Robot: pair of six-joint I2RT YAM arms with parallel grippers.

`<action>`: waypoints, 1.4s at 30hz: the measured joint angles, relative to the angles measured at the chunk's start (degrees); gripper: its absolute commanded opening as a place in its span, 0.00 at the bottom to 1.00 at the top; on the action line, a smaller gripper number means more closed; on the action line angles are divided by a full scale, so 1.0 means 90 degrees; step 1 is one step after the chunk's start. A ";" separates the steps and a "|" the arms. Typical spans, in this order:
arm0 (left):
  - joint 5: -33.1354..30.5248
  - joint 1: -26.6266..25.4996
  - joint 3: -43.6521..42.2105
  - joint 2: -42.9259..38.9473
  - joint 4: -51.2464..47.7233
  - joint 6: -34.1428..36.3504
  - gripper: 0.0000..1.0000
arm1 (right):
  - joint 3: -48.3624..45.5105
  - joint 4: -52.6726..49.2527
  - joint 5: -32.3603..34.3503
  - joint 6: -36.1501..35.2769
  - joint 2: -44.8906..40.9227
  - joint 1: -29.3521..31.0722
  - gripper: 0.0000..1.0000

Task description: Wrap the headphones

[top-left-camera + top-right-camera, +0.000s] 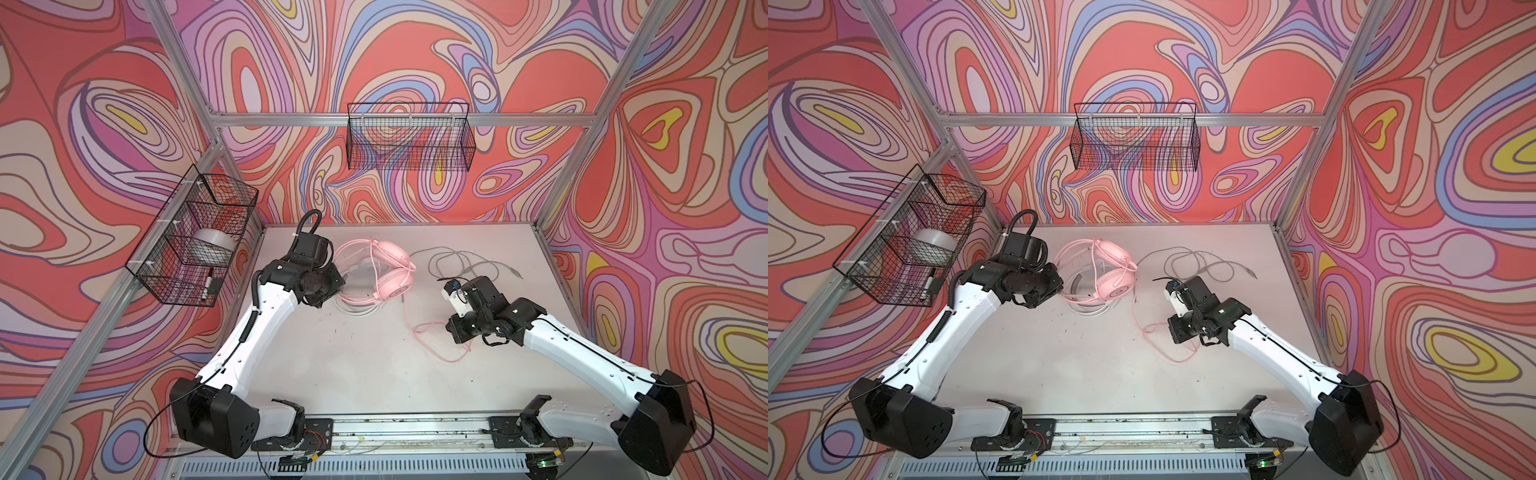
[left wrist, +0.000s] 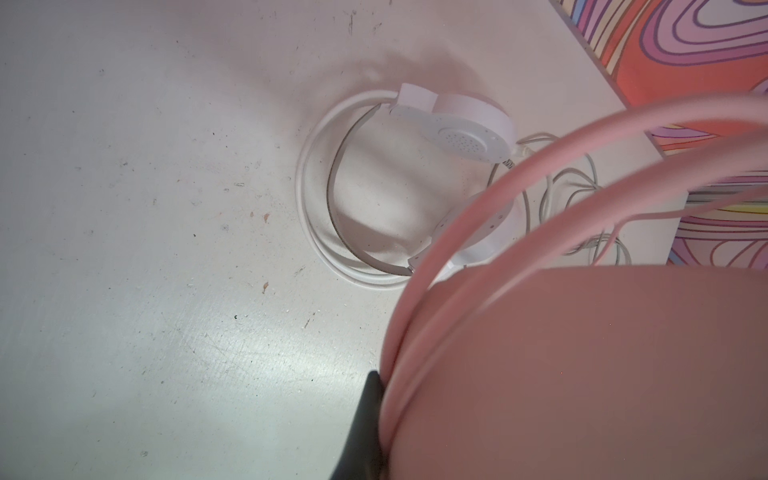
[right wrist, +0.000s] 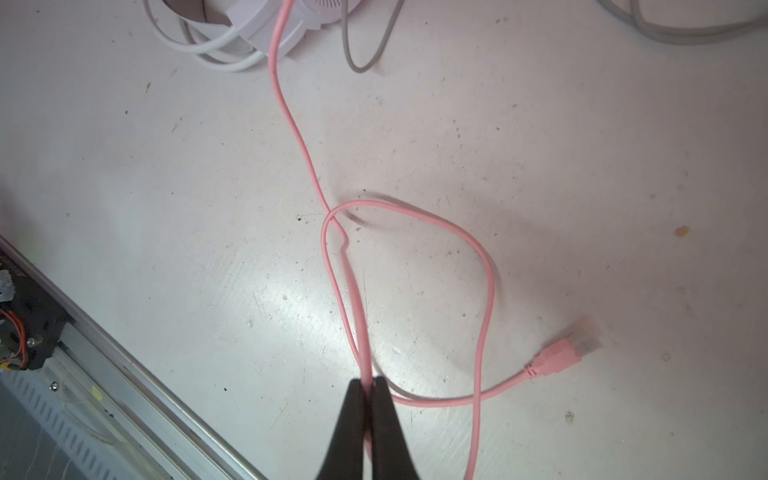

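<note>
The coming move turns on the line btw. the right claw (image 3: 368,384) and the pink headset (image 1: 392,266). The right claw is together, clamped on the pink cable (image 3: 486,270) at a place where two strands run side by side. From there the cable goes away as one long thin line toward the far edge of the surface (image 1: 353,374), a bit to the left edge, up to the headset. So its long axis points approx. from claw to earcup. The rest makes a loose loop on the surface just beside this claw, and the plug (image 3: 557,353) lies at its end, not held.

The left claw (image 2: 384,419) is clamped on the headband of the pink headset; only one finger shows, pressed against the pink band. This headset is near the far edge, left of the middle, and seems lifted over the white headset (image 2: 457,129), which lies flat w/ its grey-white cable (image 1: 469,262) spread toward the right edge.

The left arm is nearer to the headset and the right arm to the slack, so the right one prob. must carry the cable around. The loop may catch the white headset.
</note>
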 measured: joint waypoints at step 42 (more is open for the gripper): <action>0.0000 0.0214 -0.0675 0.0032 0.0058 0.0041 0.00 | -0.0335 0.0984 0.0724 0.1188 0.2402 0.1239 0.25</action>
